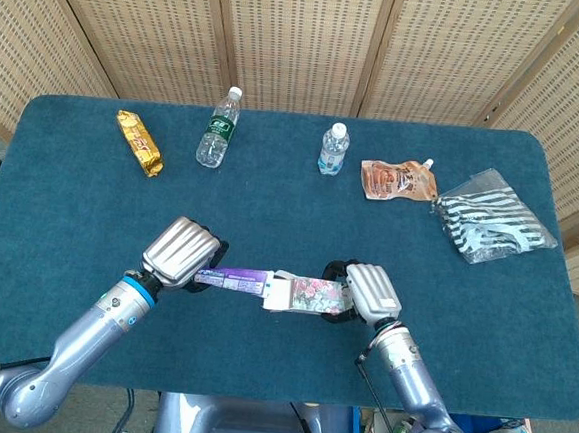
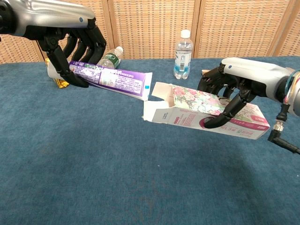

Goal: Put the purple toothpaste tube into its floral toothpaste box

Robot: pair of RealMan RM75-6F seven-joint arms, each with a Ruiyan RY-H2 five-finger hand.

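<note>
My left hand (image 1: 180,251) (image 2: 70,35) grips the purple toothpaste tube (image 1: 232,278) (image 2: 112,79) by its cap end and holds it above the table, tilted down to the right. The tube's flat crimped end reaches the open flaps of the floral toothpaste box (image 1: 308,296) (image 2: 206,112). My right hand (image 1: 369,290) (image 2: 239,84) holds the box off the table from its right half, thumb on the pink front face, open mouth pointing left toward the tube.
Along the far side of the blue table (image 1: 271,195) lie a gold snack pack (image 1: 139,142), a lying water bottle (image 1: 217,128), an upright small bottle (image 1: 333,149) (image 2: 182,55), an orange pouch (image 1: 397,180) and a striped bag (image 1: 492,216).
</note>
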